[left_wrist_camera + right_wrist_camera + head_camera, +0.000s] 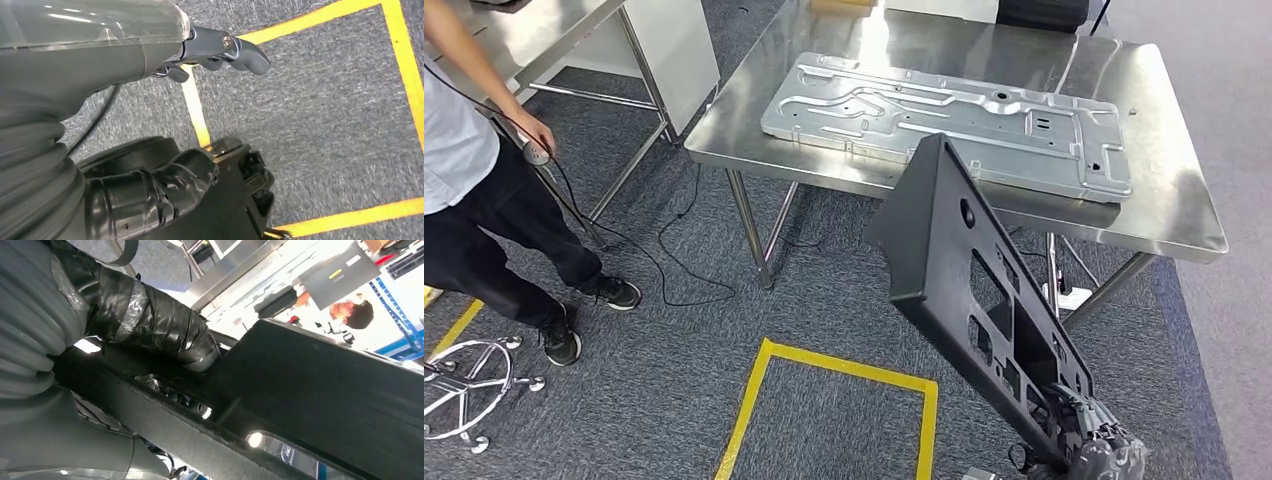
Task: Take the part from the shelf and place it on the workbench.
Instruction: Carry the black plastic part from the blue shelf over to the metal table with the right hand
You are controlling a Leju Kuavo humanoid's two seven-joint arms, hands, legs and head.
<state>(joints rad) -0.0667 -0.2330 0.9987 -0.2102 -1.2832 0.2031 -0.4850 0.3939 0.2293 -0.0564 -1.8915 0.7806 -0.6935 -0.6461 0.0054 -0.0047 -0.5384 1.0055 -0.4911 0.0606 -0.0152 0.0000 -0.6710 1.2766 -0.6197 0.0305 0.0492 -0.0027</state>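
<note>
A long black plastic part (pixel 964 250) with several cut-outs rises at a slant from the lower right, its broad end level with the near edge of the steel workbench (pixel 1169 205). My right hand (pixel 1096 442) grips the part's lower end. In the right wrist view the hand (pixel 150 315), with its taped thumb, presses on the black part (pixel 325 385). A large grey stamped metal plate (pixel 944 115) lies flat on the workbench. My left hand (pixel 220 50) hangs over the carpet, fingers apart, holding nothing.
A person (pixel 464 170) stands at the left by a second steel table (pixel 534 30), holding a cable (pixel 674 260) that trails over the carpet. A chair base (pixel 464 390) sits at lower left. A yellow tape square (pixel 824 400) marks the floor before the workbench.
</note>
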